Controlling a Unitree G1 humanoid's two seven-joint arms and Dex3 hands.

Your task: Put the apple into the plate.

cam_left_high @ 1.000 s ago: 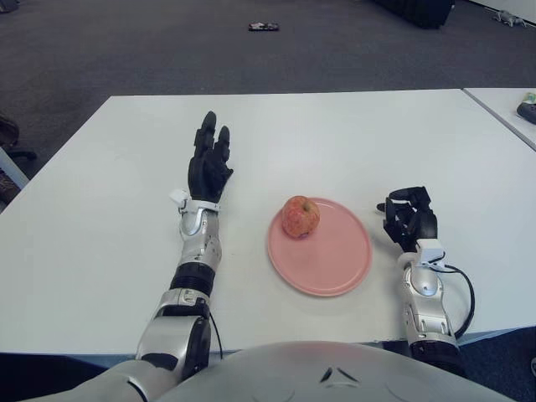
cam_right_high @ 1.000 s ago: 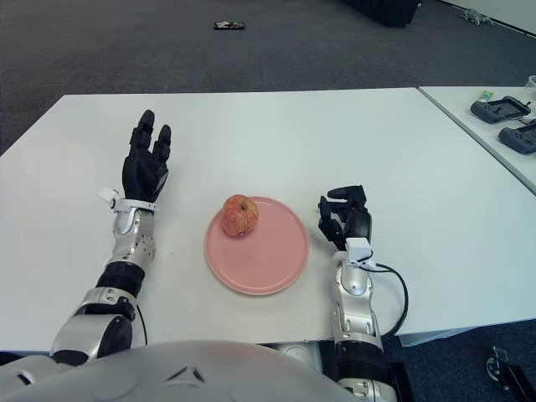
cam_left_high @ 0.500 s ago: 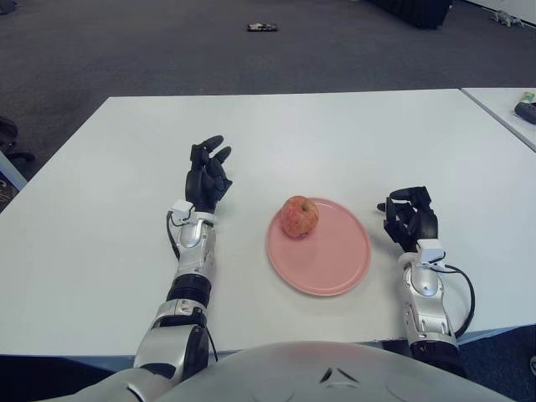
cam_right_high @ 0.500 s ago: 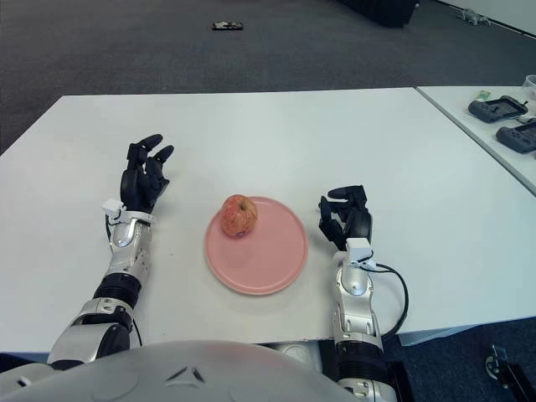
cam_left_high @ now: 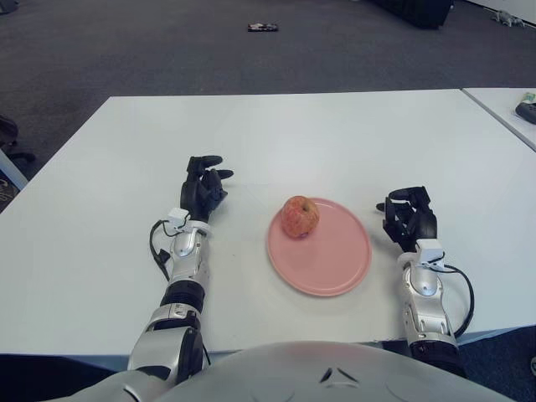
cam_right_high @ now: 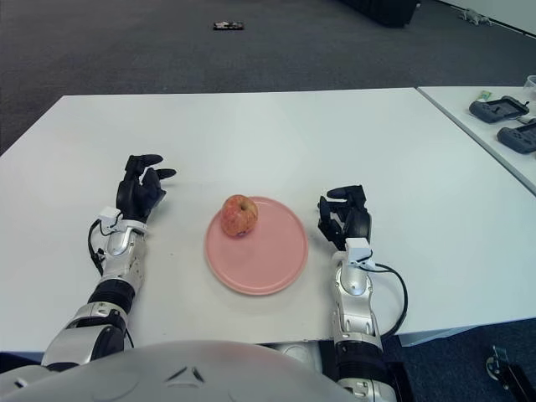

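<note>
- Worktop: flat, matte white, rectangular, with straight edges; a dark carpeted floor lies beyond its far edge.
- Plate: round, shallow, smooth pink, with a low raised rim; it lies flat toward the near edge of the worktop, about midway between the left and right edges.
- Apple: roundish, red with yellowish mottling, skin slightly glossy. It rests on the plate at the far-left part of it, just inside the rim, stem dimple upward. No hand touches it.
- Left hand: black, segmented, on a silver metal forearm with a small white block at the wrist. It sits on or just above the worktop, left of the plate and apart from it, nearer the near edge than the far one. Its fingers are mostly closed and curled inward, pointing toward the far-right, and hold nothing.
- Right hand: same black build, silver forearm, white wrist block, and a black cable looping beside the forearm. It stands just beside the right rim of the plate, near the near edge. Its fingers are bent inward in a loose claw, apart from one another, empty.
- Second white worktop at the right, separated by a narrow gap; it carries dark handheld devices.
- Small dark object lies on the floor, far back.
</note>
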